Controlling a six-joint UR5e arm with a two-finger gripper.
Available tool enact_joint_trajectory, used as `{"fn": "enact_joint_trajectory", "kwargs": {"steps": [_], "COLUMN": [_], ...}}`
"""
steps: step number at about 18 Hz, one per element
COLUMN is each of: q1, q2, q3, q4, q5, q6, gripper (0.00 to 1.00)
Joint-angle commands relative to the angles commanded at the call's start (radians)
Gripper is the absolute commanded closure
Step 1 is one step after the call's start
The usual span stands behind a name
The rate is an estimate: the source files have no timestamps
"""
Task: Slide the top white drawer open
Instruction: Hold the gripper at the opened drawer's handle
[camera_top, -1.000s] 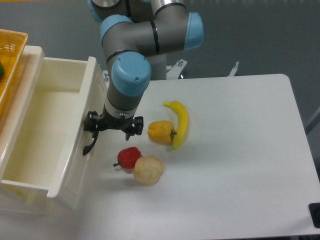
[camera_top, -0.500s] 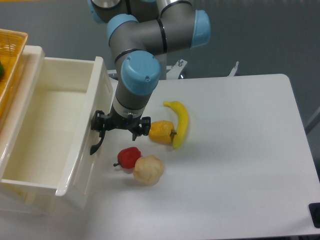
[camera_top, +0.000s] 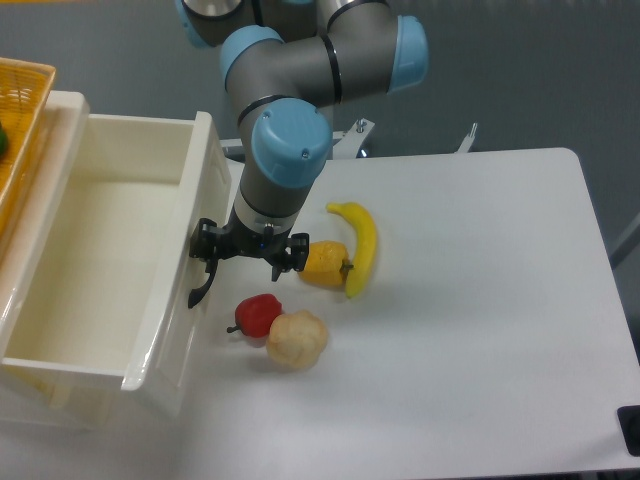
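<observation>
Fingers (camera_top: 213, 250) of the gripper (camera_top: 250, 248) sit by the black handle (camera_top: 201, 285); I cannot tell if they pinch it. On the left of the worktop (camera_top: 480, 330), the top white drawer (camera_top: 110, 260) is pulled far out, so the job looks nearly done.
</observation>
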Motion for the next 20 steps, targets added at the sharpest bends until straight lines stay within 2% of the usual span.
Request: {"fn": "enact_joint_trajectory", "kwargs": {"steps": [15,20], "q1": [0.006,0.021], "q2": [0.0,0.0], "q3": [-0.006,-0.011], "q4": [-0.003,-0.006], "q5": [-0.012,-0.053], "q6": [-0.003,-0.003], "gripper": [0.0,0.0]}}
